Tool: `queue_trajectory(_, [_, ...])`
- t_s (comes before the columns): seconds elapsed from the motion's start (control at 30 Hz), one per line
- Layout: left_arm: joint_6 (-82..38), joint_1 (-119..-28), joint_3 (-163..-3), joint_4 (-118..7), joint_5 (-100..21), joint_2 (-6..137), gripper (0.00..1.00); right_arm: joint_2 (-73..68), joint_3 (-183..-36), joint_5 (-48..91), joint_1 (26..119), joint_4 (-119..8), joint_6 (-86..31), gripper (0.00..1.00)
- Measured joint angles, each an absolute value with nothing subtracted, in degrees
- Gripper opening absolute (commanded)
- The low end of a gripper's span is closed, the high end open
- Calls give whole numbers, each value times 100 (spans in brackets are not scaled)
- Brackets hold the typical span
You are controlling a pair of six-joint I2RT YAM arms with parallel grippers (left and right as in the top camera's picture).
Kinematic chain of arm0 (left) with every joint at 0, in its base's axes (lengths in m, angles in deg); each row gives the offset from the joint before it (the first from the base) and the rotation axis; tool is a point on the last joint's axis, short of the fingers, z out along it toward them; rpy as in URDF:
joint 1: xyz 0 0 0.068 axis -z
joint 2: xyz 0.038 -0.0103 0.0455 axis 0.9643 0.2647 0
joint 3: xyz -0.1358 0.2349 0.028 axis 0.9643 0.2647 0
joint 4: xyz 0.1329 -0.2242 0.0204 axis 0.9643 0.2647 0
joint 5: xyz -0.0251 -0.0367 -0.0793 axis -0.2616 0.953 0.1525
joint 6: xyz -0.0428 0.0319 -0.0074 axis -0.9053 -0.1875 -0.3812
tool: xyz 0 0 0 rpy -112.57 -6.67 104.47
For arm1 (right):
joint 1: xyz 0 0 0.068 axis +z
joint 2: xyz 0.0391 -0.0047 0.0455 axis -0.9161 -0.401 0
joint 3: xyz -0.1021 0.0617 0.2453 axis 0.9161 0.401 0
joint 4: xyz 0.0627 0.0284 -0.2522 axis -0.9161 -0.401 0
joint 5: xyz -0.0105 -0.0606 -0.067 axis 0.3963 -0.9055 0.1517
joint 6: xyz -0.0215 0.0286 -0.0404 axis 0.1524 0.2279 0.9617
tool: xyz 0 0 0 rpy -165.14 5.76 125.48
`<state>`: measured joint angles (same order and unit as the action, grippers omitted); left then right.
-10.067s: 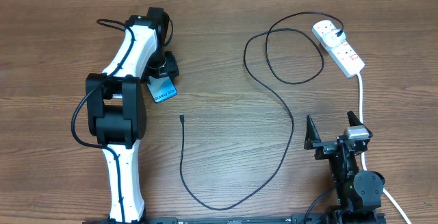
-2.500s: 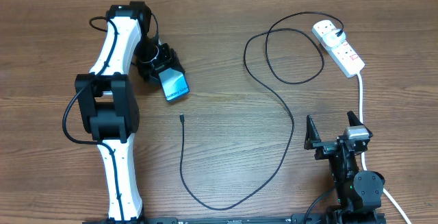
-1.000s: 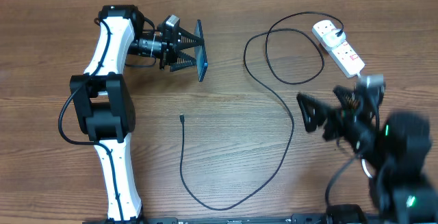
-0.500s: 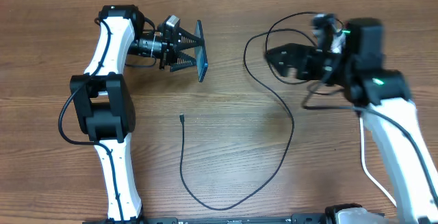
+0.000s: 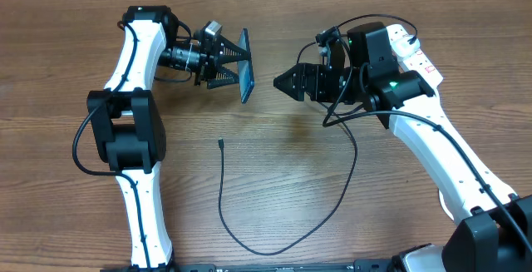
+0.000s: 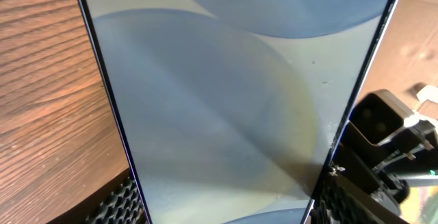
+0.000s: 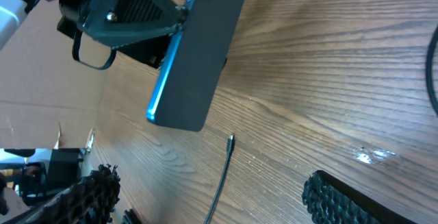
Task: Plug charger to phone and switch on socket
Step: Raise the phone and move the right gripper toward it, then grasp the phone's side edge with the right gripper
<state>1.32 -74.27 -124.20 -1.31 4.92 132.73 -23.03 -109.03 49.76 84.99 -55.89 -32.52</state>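
Phone [image 5: 246, 66]: held on edge above desk [image 5: 66, 214], pinched in left pincer [image 5: 238, 62]. Right pincer [image 5: 283, 81] spread, empty, near it. Charger [image 5: 222, 176] tip loose on desk, unplugged; socket [image 5: 427, 70] far right, untouched. Both steps left.

The brown table [image 5: 274, 180] is wood, with a coarse, streaky grain and a dull sheen. The slim black-edged smartphone [image 6: 226, 101] has a glossy glass screen of pale blue-grey that catches reflections — its back is smooth, matt dark grey. The thin black charger cable [image 5: 221, 189] looks matt and rubbery. The white elongated power strip [image 5: 424, 64] is smooth plastic, as are the white arm shells [image 5: 137, 56].
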Motion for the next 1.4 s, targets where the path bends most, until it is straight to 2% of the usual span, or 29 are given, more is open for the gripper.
queue_trajectory(0.33, [64,-7344,-12420,-133,-206,13273,63,-2408,-10903,4867,8757,-5637,-3621,87])
queue_trajectory(0.7, [-84,-6939,-12420,-153,-826,13273,63,-3354,-10901,5129,8910,-5576,-3914,84])
queue_trajectory(0.93, [-283,-6758,-12420,-220,-1316,13273,63,-3461,-10901,5291,8934,-5451,-3982,74])
queue_trajectory(1.23, [-454,-6675,-12420,-240,-1513,13275,62,-3461,-10901,5286,8934,-5359,-4528,68])
queue_trajectory(1.4, [-513,-6675,-12420,-240,-1517,13275,62,-3468,-10901,5177,8971,-5355,-4799,68])
